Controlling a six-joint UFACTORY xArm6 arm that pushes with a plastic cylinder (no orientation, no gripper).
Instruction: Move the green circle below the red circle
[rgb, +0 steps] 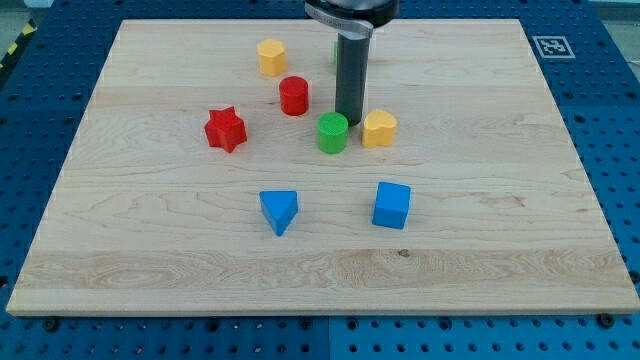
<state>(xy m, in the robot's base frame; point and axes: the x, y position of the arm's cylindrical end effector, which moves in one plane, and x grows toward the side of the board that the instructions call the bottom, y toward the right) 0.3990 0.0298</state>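
Observation:
The green circle (333, 132) stands near the middle of the wooden board, below and to the right of the red circle (294, 96). My tip (351, 122) is at the green circle's upper right edge, touching or nearly touching it, in the gap between it and the yellow heart (379, 128). The rod rises straight up from there to the view's top.
A yellow hexagon (271, 57) sits above the red circle. A red star (226, 129) lies to the left. A blue triangle (279, 210) and a blue cube (392, 205) lie lower down. A bit of green shows behind the rod (336, 55).

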